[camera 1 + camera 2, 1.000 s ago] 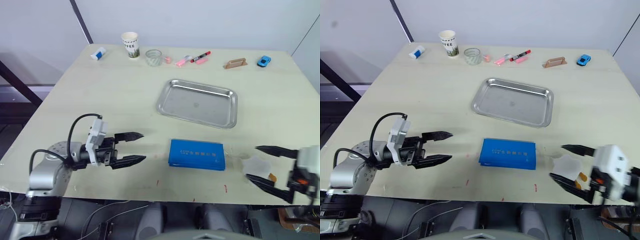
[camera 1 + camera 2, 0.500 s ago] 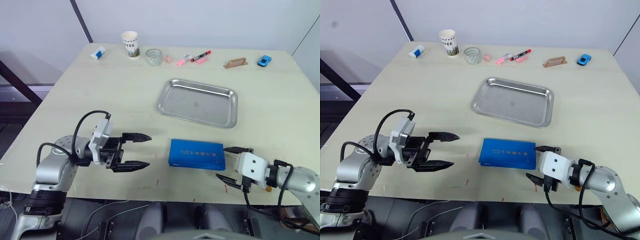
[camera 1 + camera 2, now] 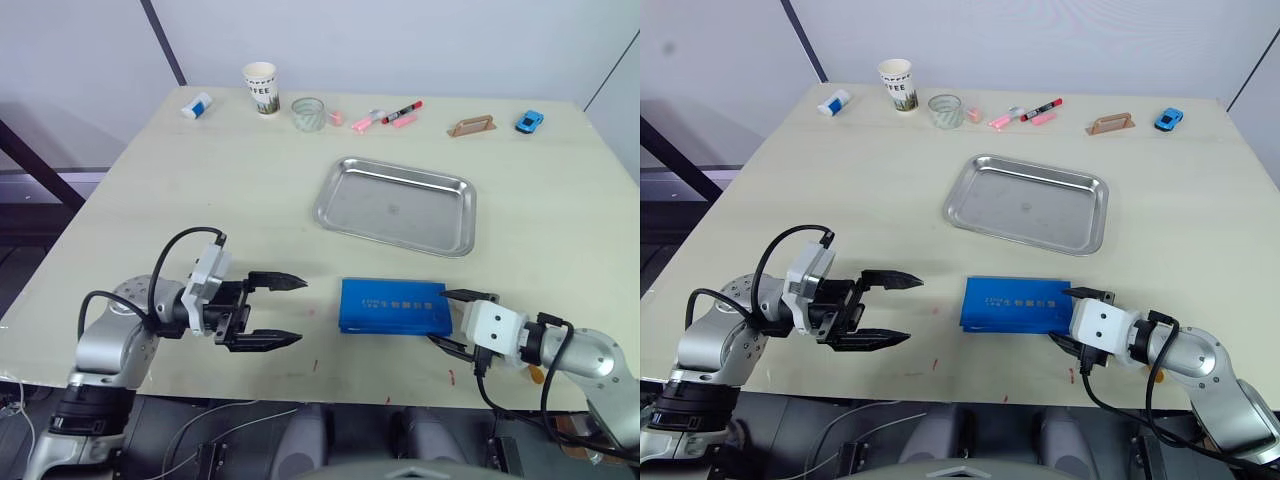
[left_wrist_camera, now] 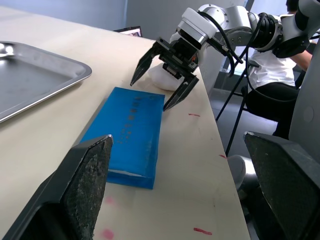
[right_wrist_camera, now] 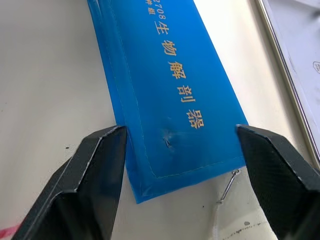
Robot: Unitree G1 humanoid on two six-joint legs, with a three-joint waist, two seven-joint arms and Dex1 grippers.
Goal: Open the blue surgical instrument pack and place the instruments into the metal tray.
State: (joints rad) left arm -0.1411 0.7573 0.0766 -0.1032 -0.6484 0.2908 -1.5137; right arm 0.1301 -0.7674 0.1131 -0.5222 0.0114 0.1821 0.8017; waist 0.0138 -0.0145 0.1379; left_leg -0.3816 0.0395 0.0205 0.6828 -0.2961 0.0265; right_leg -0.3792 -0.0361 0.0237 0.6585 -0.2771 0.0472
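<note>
Near table edge: left gripper (image 3: 290,311) with black fingers spread wide, hovering above bare wood, well apart from flat bright-blue rectangular instrument pack (image 3: 393,307). Right gripper (image 3: 447,319) at pack's right short end, black fingers spread to either side of that end, one fingertip touching the near corner in right wrist view, nothing pinched. Pack (image 5: 170,95) closed, lying flat on pale wooden table (image 3: 220,200), pale print along its face, small metal zip pull (image 5: 229,183) at its corner. Beyond pack, just apart from it: shiny stainless-steel rectangular tray (image 3: 395,205) with raised rim, holding nothing. Along far edge, left to right: small white-and-blue tube (image 3: 196,106), paper cup (image 3: 260,88), clear glass (image 3: 308,114), pink and red markers (image 3: 388,116), brown wooden handle-shaped piece (image 3: 471,126), small blue toy car (image 3: 528,122).
</note>
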